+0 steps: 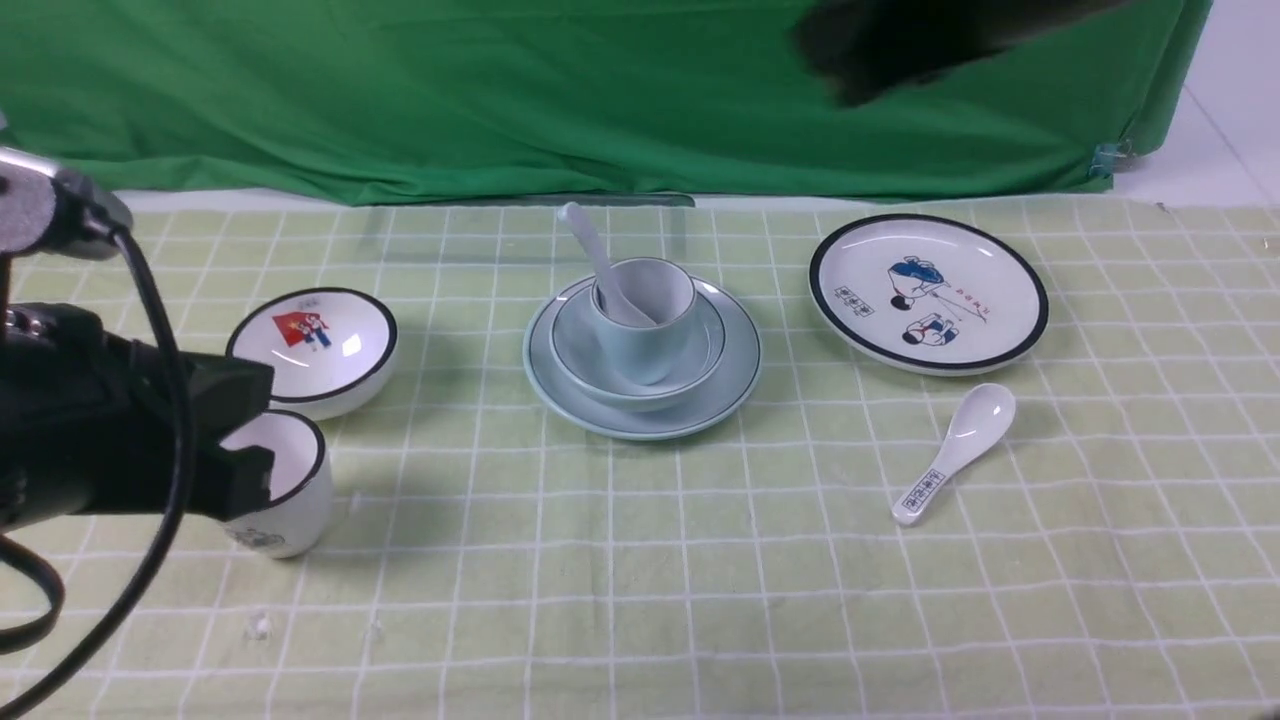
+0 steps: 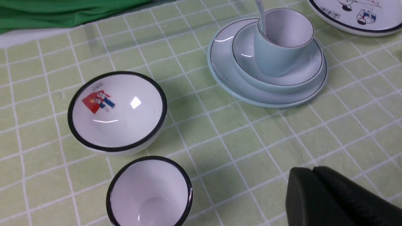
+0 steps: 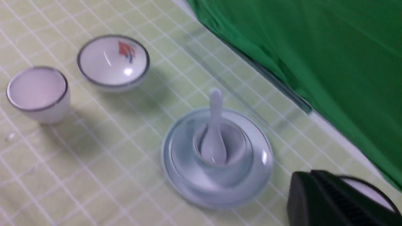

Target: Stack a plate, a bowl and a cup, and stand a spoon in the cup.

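Left wrist view: the cup's outer wall [image 2: 276, 59] is clearly shown, but the spoon [image 2: 261, 15] is cut off at its upper handle. The left gripper [image 2: 312, 171] is seen closed, with nothing held. Near it, a black-rimmed white cup [image 2: 149, 194] and a red-pictured bowl [image 2: 116, 113] are noted, both untouched.

Right wrist view, blurred: the spoon is shown full length, its broad end down in the cup and its handle leaning out over the rim. The right gripper [image 3: 311, 172] is seen closed and empty, apart from the stack. The cartoon plate [image 3: 364, 193] is partly hidden behind its fingers.

Front view: the whole stack is seen to the right of the left gripper. The plate [image 1: 740, 385] is laid on the checked cloth [image 1: 620, 600], the bowl [image 1: 575, 350] is set on it, and the cup is stood inside the bowl. The black-rimmed cup is partly covered by the left gripper. To the stack's right, on the side away from that gripper, the printed spoon [image 1: 970, 435] is found in front of the cartoon plate. The right arm [image 1: 920, 40] is blurred, held high before the green curtain [image 1: 500, 100]; its gripper's opening cannot be read here.
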Controlling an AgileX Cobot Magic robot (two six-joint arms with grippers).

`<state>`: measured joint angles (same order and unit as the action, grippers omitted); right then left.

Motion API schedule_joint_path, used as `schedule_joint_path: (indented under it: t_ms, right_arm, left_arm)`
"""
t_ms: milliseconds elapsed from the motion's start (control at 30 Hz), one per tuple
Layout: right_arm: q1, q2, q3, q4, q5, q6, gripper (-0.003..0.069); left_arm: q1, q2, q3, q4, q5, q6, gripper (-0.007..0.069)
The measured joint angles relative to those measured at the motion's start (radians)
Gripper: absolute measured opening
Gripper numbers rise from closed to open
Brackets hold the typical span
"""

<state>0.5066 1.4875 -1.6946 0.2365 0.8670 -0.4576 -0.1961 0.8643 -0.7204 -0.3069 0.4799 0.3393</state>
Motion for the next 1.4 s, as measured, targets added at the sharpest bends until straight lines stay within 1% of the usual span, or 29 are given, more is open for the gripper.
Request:
schedule_joint_path:
  t_ms: [67, 100, 167, 233, 367, 433, 567, 700, 900, 1000, 1067, 1200, 1267, 1333, 1400]
  right_arm:
    - [0.0, -0.125, 0.088, -0.029, 0.057, 0.044, 0.0012]
    - [0.0, -0.137, 0.098, -0.029, 0.059, 0.048, 0.0012]
    - [0.0, -0.27, 0.251, -0.013, 0.037, 0.063, 0.0012]
    - [0.0, -0.366, 0.389, -0.001, -0.019, 0.067, 0.0012]
    - [0.0, -0.587, 0.726, 0.015, -0.209, 0.068, 0.0012]
    - [0.0, -0.666, 0.854, 0.016, -0.27, 0.068, 0.0012]
    - [0.0, -0.791, 1.066, 0.016, -0.317, 0.069, 0.0013]
    - [0.0, -0.883, 1.237, 0.017, -0.326, 0.069, 0.0015]
    - [0.0, -0.911, 1.334, 0.009, -0.34, 0.069, 0.002]
    - [0.0, -0.937, 1.383, -0.014, -0.496, 0.069, 0.002]
    - [-0.009, -0.981, 1.436, -0.024, -0.635, 0.068, 0.0021]
    - [-0.061, -1.118, 1.648, -0.033, -1.082, 0.083, 0.0021]
    - [-0.089, -1.19, 1.686, -0.03, -1.145, 0.094, 0.0021]
    - [-0.121, -1.24, 1.695, -0.029, -1.145, 0.07, 0.0021]
    - [-0.195, -1.358, 1.7, -0.029, -1.101, 0.022, 0.0021]
  left_arm:
    - [0.0, 0.0, 0.0, 0.0, -0.004, 0.0, -0.0031]
    - [0.0, 0.0, 0.0, 0.0, -0.004, 0.0, -0.0031]
    - [0.0, 0.0, 0.0, 0.003, -0.007, 0.0, -0.0031]
    - [0.0, 0.0, 0.0, 0.019, -0.007, 0.0, -0.0031]
    - [0.0, 0.0, 0.0, 0.045, -0.007, 0.0, -0.003]
    - [0.0, 0.0, 0.0, 0.051, -0.007, 0.0, -0.003]
    - [0.0, 0.0, 0.0, 0.051, -0.007, 0.0, -0.003]
    - [0.0, 0.0, 0.0, 0.052, -0.007, 0.0, -0.003]
    - [0.0, 0.0, 0.0, 0.052, -0.007, 0.0, -0.003]
    - [0.0, 0.0, 0.0, 0.052, -0.012, 0.0, -0.003]
    - [0.0, 0.0, 0.0, 0.052, -0.017, 0.0, -0.003]
    - [0.0, 0.0, 0.0, 0.055, -0.024, 0.0, -0.003]
    - [0.0, 0.0, 0.0, 0.055, -0.028, 0.0, -0.0029]
    - [0.0, 0.0, 0.0, 0.055, -0.028, 0.0, -0.0029]
    - [0.0, 0.0, 0.0, 0.055, -0.031, 0.0, -0.0029]
